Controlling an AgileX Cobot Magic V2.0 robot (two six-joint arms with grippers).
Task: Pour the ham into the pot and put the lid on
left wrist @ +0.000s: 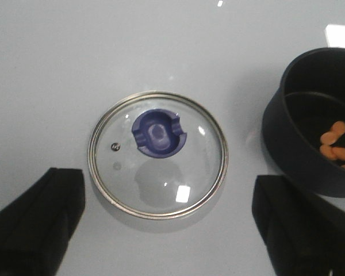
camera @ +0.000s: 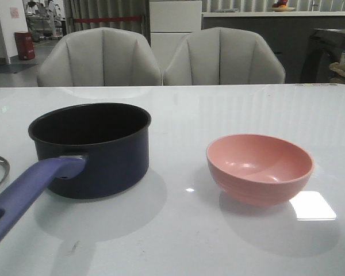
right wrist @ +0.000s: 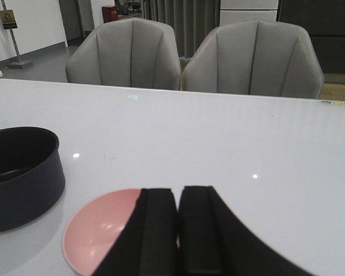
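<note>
Left wrist view puts my left gripper (left wrist: 167,230), jaws apart, straddling the round glass lid (left wrist: 158,154), flat on the desk left of the navy saucepan (left wrist: 316,144) holding the orange ham chunks (left wrist: 336,146). My right gripper (right wrist: 178,230) hangs shut short of the empty pink bowl (right wrist: 98,230).

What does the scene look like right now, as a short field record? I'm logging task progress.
ham: orange pieces inside the pot
pot: uncovered, on the table, handle toward the camera
lid: flat on the table beside the pot, knob up
bowl: pink, upright, looks empty
left fingers: spread wide above the lid
right fingers: closed together short of the bowl
</note>
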